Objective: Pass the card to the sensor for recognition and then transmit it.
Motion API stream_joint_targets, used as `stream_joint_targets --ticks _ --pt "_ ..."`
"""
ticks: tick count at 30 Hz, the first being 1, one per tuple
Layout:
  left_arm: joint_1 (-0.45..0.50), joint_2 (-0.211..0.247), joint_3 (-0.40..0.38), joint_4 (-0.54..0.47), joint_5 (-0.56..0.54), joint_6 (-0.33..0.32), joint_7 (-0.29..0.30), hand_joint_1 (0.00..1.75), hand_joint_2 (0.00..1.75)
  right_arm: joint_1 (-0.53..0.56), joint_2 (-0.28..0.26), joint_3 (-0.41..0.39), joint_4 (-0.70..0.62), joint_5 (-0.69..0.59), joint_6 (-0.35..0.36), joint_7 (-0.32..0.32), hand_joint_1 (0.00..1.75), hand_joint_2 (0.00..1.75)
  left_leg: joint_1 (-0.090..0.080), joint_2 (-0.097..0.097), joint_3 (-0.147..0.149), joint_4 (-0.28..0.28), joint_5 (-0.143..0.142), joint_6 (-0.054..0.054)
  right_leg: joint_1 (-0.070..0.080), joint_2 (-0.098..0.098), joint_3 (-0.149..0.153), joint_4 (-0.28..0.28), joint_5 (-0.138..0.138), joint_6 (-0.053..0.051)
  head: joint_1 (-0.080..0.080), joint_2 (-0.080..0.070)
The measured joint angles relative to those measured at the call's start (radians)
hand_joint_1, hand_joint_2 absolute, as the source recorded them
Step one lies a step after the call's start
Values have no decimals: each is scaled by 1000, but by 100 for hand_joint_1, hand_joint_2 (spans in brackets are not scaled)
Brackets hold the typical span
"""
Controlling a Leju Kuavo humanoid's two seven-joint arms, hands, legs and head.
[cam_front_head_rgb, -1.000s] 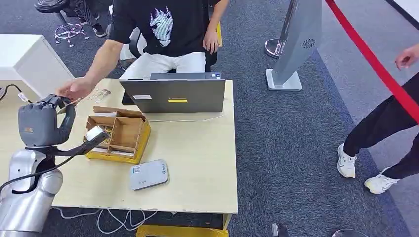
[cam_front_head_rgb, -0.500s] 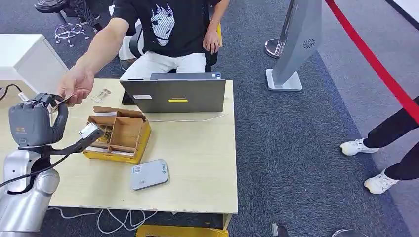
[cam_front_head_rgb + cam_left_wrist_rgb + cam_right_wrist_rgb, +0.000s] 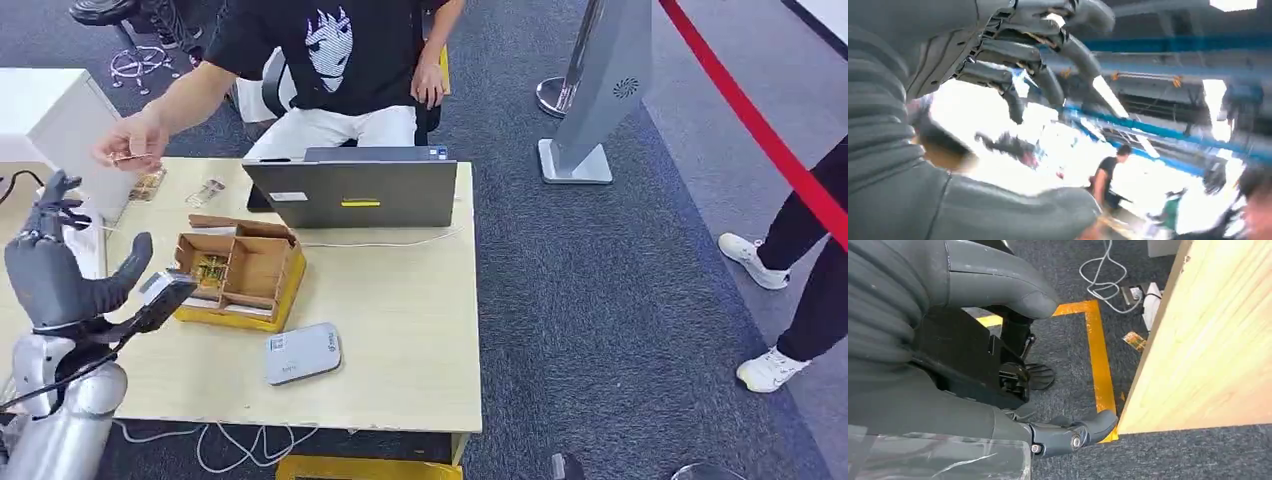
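My left hand is raised above the left end of the wooden table, palm sideways, fingers spread apart and holding nothing. In the left wrist view the same hand shows its dark fingers fanned out against a blurred, bright room. The card is pinched in the hand of the seated person in a black T-shirt, who reaches across the far left corner of the table; the card is well apart from my fingers. A small grey device with a cable is mounted on my wrist, beside the cardboard box with compartments that stands on a yellow base. Nearer the table's front edge lies the flat grey sensor pad. A grey laptop stands open at the far side of the table, its back to me. My right hand hangs beside the table's edge above dark carpet and a yellow floor line; one finger shows extended, and whether this hand is apart or together I cannot tell.
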Motion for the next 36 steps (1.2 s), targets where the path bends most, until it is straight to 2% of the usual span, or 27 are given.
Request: stream_joint_targets --ticks 4,5,7,8,9,11,14,17,20,21,22,23,25,27,29,31,32,33,34,36 --pt "211 -140 95 -225 340 -3 -176 0 0 24 0 -12 0 -18 10 -29 0 175 -1 4 0 0 -4 1 -1 5 0 -1 -1 1 0 0" --pt "265 -180 130 -280 443 -18 -206 0 0 31 0 -19 0 -27 14 -36 0 175 -1 5 0 0 -4 1 -1 5 0 -1 -1 2 0 0" --pt "354 -250 215 -372 577 -77 -217 0 0 44 0 -31 -1 -37 30 -48 0 175 -1 4 -1 0 -5 2 -1 3 0 -2 -3 3 -1 0" --pt "384 -288 263 -404 608 -126 -220 0 175 49 0 -37 -1 -41 42 -55 0 175 -1 2 -1 0 -5 2 -1 1 0 -2 -3 3 -1 0" --pt "397 -331 327 -430 630 -187 -224 0 175 52 0 -45 -2 -47 53 -62 0 175 -1 1 -1 0 -5 3 -1 -1 0 -2 -4 3 -1 0" --pt "410 -406 444 -452 683 -267 -224 0 175 58 0 -56 -2 -58 78 -75 0 175 -1 0 0 0 -6 3 0 -2 1 -2 -6 2 1 0" --pt "420 -471 575 -428 776 -290 -224 0 175 70 0 -80 -3 -70 114 -96 0 175 -1 0 1 0 -6 3 0 -3 1 -2 -6 2 -1 0" --pt "417 -510 670 -362 824 -304 -224 0 175 76 0 -95 -6 -72 127 -102 0 175 -1 0 1 0 -6 3 0 -3 1 -2 -6 2 0 0" --pt "370 -537 776 -244 797 -297 -181 0 175 81 0 -108 -8 -63 142 -107 0 175 -1 -1 1 0 -6 3 -1 -3 2 -2 -6 2 0 0" --pt "354 -536 831 -176 781 -308 -173 0 175 81 0 -112 -8 -56 148 -108 112 175 -1 -1 1 0 -6 3 -1 -3 3 -2 -6 2 0 0" --pt "338 -534 868 -113 767 -325 -171 169 175 81 0 -117 -8 -52 151 -109 175 175 -1 0 1 0 -6 3 -1 -2 3 -2 -6 2 0 0" --pt "323 -530 904 -57 750 -336 -157 175 175 83 0 -121 -8 -45 152 -111 175 175 -1 0 1 0 -6 3 -1 -2 3 -2 -6 2 0 0" --pt "288 -515 972 69 712 -348 -75 175 175 85 0 -125 -9 -31 163 -119 175 175 -2 0 1 0 -6 3 -1 -3 4 -2 -6 2 2 0" --pt "253 -475 1031 262 702 -380 25 175 175 84 0 -125 -9 -11 178 -128 175 175 -2 -1 1 0 -6 3 -1 -3 4 -2 -6 2 1 0" --pt "221 -430 1085 490 711 -398 96 175 175 80 0 -125 -9 9 186 -131 175 175 -2 0 1 0 -6 3 -1 -3 4 -2 -6 2 0 0" --pt "195 -410 1133 695 722 -359 163 175 175 76 0 -125 -9 28 184 -130 175 175 -2 -1 1 0 -6 3 -1 -3 4 -2 -6 2 0 0" --pt "179 -407 1159 801 725 -315 201 175 175 72 0 -125 -8 37 178 -127 175 175 -3 -1 1 0 -6 3 -2 -3 4 -2 -6 2 0 0" --pt "168 -405 1179 877 726 -256 257 175 175 68 0 -124 -8 45 170 -125 175 175 -3 -2 1 0 -6 3 -3 -3 3 -2 -6 2 0 0" --pt "161 -406 1193 939 727 -217 284 175 175 64 0 -124 -8 48 167 -121 175 175 -3 -2 1 1 -6 4 -3 -3 3 -2 -6 2 0 0" --pt "151 -418 1207 1048 727 -196 307 175 175 59 0 -124 -8 48 167 -118 175 175 -3 -2 1 2 -7 4 -3 -4 3 -3 -6 2 3 0"
